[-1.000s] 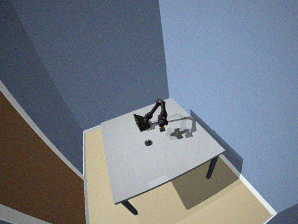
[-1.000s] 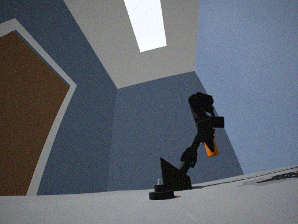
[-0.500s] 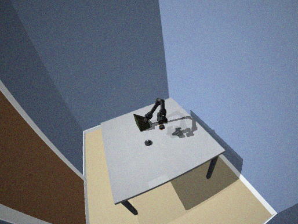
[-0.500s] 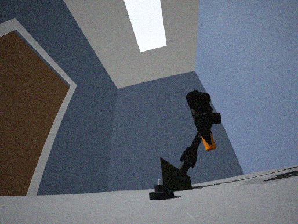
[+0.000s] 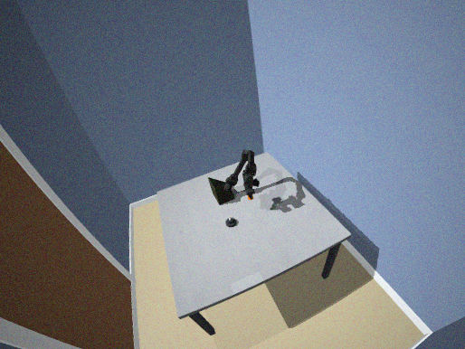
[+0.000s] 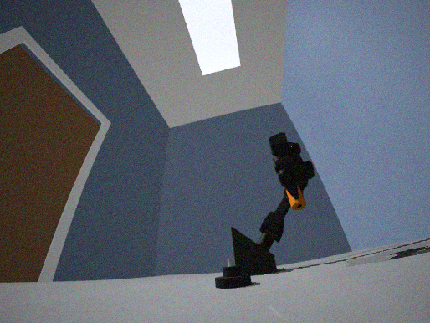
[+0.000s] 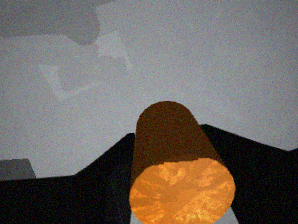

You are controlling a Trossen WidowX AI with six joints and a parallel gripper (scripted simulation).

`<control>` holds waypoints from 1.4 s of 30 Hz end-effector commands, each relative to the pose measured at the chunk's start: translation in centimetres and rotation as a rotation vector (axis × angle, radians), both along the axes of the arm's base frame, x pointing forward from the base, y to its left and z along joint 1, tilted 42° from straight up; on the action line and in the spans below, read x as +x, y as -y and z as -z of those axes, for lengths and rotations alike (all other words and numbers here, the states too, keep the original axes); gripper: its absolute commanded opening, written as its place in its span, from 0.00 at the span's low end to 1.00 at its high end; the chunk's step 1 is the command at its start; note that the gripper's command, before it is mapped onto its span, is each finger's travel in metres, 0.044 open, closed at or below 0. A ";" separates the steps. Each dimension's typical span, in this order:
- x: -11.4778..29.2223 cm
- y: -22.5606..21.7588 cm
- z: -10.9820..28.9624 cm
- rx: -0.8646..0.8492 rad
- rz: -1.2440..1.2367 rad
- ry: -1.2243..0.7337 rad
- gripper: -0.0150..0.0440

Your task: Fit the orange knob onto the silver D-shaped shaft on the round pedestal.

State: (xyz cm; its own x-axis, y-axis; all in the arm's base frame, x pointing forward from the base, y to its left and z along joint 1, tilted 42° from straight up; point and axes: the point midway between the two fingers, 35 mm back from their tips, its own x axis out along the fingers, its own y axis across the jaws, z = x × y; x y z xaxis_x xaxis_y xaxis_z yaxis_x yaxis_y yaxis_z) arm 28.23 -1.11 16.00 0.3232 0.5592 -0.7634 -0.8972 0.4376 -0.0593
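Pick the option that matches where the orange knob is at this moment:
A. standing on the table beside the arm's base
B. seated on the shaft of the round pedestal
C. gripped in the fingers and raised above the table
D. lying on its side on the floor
C: in the exterior view the orange knob hangs tilted in the closed gripper, well above the table and away from the round pedestal.

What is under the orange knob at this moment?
Only air and the grey table far below: the knob hangs lifted and tilted, clamped in the gripper. The pedestal stands apart, off to the side. The knob's hole shows as a small dark spot in its lower end.
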 end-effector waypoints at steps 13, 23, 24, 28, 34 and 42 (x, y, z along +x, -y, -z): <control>-1.7 2.3 -1.9 -0.094 0.194 0.207 0.25; -2.7 3.6 -3.0 -0.151 0.316 0.338 0.25; -2.8 3.8 -3.1 -0.157 0.329 0.351 0.25; -3.2 4.3 -3.5 -0.179 0.378 0.405 0.25; -3.1 4.0 -3.2 -0.165 0.357 0.380 0.25; -3.1 4.0 -3.2 -0.165 0.357 0.380 0.25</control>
State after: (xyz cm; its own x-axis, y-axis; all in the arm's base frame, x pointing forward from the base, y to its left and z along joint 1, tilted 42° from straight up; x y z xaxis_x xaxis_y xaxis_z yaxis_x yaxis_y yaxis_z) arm 25.13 -5.10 19.15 0.7403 0.2459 -0.6256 -0.5957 0.6713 -0.4411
